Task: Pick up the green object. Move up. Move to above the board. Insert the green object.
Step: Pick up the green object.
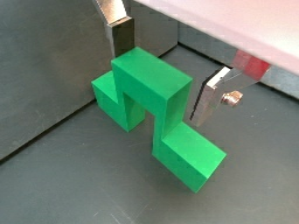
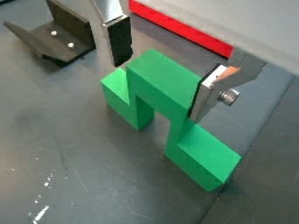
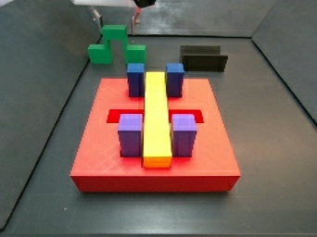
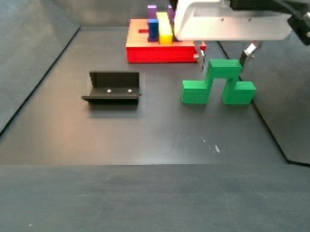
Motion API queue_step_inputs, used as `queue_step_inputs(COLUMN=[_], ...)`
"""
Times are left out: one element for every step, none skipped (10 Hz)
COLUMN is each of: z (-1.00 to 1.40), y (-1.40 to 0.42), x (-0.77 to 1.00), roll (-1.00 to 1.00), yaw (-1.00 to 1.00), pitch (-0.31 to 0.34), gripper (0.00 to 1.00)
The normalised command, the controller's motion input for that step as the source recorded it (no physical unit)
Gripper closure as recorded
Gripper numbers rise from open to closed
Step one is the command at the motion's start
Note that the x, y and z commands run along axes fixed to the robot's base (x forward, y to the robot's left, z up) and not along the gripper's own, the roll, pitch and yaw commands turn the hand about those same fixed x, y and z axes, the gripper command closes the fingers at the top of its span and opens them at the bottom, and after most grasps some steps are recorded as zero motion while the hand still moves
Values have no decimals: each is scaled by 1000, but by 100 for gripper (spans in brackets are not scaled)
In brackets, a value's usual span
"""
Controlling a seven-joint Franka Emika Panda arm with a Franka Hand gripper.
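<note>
The green object (image 1: 152, 92) stands on the dark floor with its raised middle up and a leg on each side. It also shows in a wrist view (image 2: 163, 92) and in both side views (image 3: 115, 44) (image 4: 218, 83). My gripper (image 1: 166, 70) is open and low over it, one finger on each side of the raised middle and its tips near the top of that middle; it holds nothing. The gripper also shows in the views (image 2: 163, 70) (image 3: 114, 22) (image 4: 224, 56). The red board (image 3: 99, 157) with its yellow bar (image 3: 156, 111) and blue-purple posts (image 3: 132, 137) lies apart from the piece.
The fixture (image 4: 111, 89) stands on the floor, away from the green object, and also shows in two other views (image 3: 205, 57) (image 2: 52, 39). The board's red edge (image 2: 187, 31) lies just behind the gripper. Grey walls (image 3: 37, 93) enclose the floor.
</note>
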Motion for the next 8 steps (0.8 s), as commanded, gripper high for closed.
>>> queue_step_inputs(z=[-234,-220,-151,-57,-237,-169,-60,0], y=[0,0,0,0,-69,-3,0,0], x=[0,0,0,0,6,0,0,0], roll=[70,70,64,91,46,33,53,0], yaw=[0,0,0,0,-97,-57,0,0], pitch=[-4,0,0,0,-3,0,0,0], gripper=[0,0,0,0,0,0,0,0])
